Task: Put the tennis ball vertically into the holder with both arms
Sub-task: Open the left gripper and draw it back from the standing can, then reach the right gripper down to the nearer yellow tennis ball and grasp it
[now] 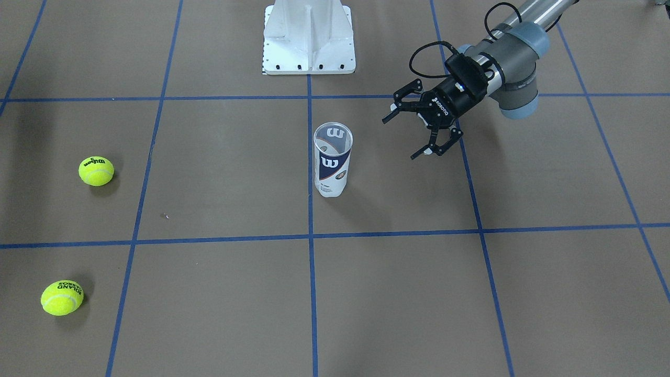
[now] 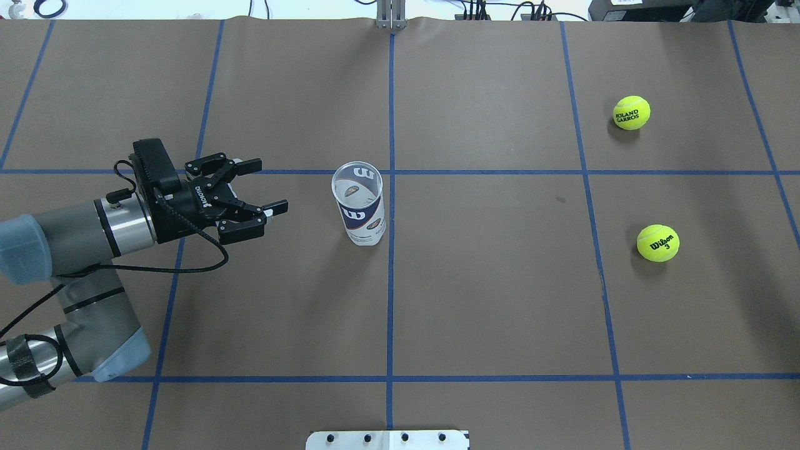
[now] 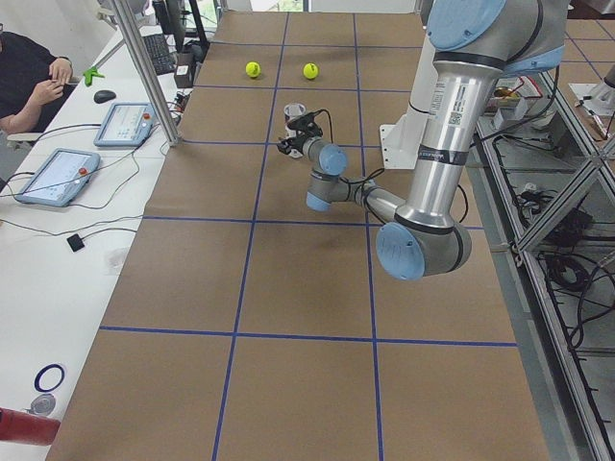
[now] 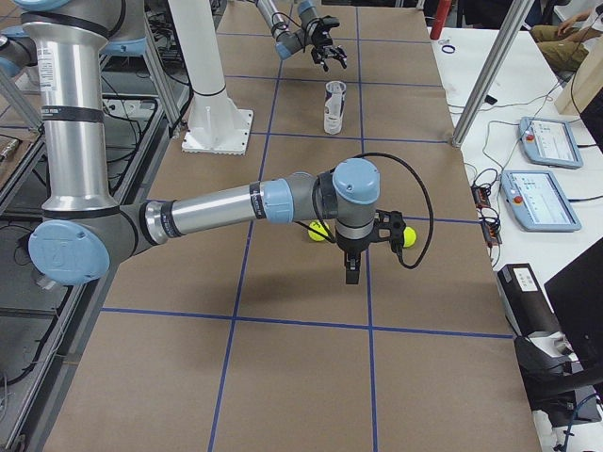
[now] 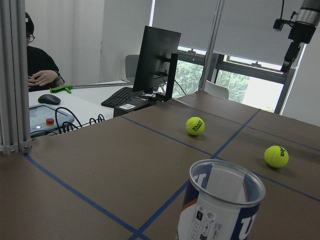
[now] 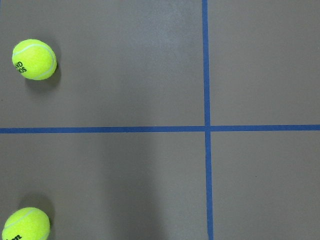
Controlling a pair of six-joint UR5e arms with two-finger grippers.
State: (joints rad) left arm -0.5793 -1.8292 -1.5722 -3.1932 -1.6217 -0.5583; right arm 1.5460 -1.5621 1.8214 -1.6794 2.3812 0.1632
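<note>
The holder is a clear can with a navy "W" label. It stands upright, open end up, near the table's middle. My left gripper is open and empty. It lies level, pointing at the holder from a short gap away. The holder's rim fills the bottom of the left wrist view. Two yellow tennis balls lie apart on the table. My right gripper points down above them; I cannot tell if it is open. Its wrist view shows both balls.
The white base pedestal stands at the table's robot side. Blue tape lines cross the brown table cover. Operator desks with tablets and a seated person lie beyond the far edge.
</note>
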